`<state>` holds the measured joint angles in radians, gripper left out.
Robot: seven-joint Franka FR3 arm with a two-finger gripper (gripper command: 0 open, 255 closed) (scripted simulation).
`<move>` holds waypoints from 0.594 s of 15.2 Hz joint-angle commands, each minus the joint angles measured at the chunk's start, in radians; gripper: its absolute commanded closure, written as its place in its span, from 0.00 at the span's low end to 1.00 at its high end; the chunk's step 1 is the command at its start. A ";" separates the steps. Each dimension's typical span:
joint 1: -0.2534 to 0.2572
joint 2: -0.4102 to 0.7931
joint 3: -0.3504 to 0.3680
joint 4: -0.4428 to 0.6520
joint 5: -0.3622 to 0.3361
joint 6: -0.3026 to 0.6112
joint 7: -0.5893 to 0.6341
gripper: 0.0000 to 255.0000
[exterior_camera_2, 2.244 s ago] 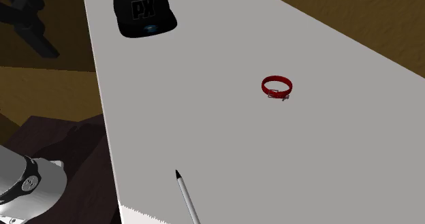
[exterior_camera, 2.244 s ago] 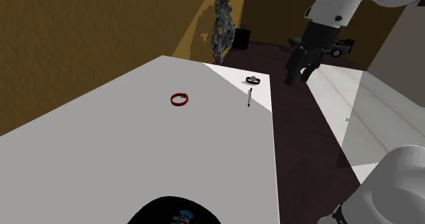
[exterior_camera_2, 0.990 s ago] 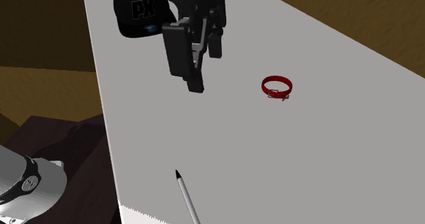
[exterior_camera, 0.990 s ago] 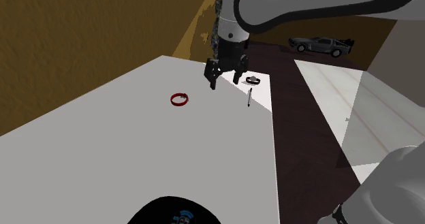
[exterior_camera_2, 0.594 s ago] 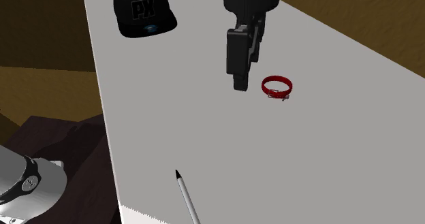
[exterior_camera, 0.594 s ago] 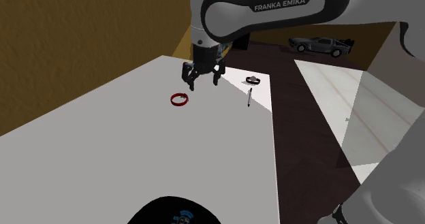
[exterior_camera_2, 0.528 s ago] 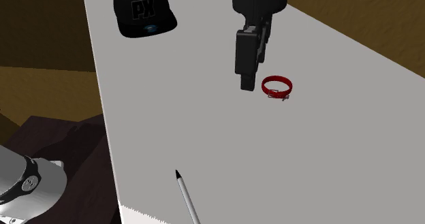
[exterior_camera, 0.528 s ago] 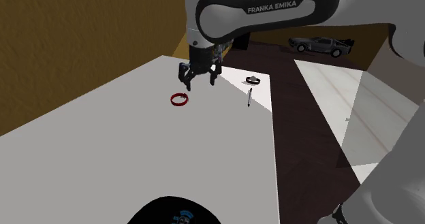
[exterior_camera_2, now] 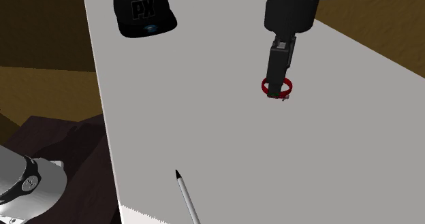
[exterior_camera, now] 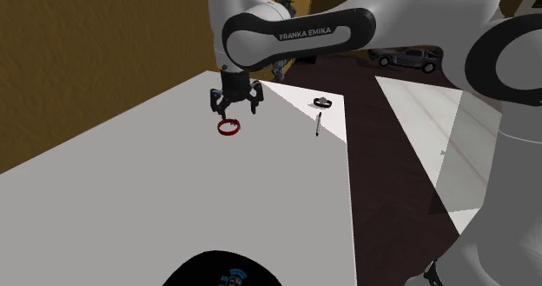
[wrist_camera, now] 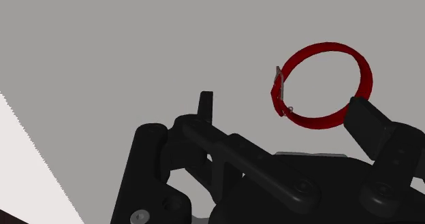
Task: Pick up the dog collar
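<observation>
Gripper fingers spread wide, hovering over red dog collar, off-ctr. You risk one finger landing on band, so collar skids instead of being pinched.

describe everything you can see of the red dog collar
The dog collar is a thin red band closed into a round loop, with a small pale, metal-looking buckle on one side. It lies flat on the plain pale table. The open claw hangs right above it, and one finger crosses its rim in the wrist view. The fingers are not closed on it. Whether they touch it cannot be told.
</observation>
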<state>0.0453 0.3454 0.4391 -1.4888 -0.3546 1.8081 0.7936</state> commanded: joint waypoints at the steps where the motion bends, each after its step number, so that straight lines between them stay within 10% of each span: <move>1: 0.002 0.011 -0.002 -0.013 -0.007 0.023 0.010 0.00; 5: 0.000 0.015 -0.004 -0.043 -0.011 0.054 0.018 0.00; 6: 0.001 0.018 -0.004 -0.038 -0.012 0.052 0.017 1.00; 9: 0.000 0.017 -0.004 -0.039 -0.012 0.053 0.016 1.00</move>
<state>0.0454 0.3624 0.4349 -1.5271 -0.3664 1.8608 0.8100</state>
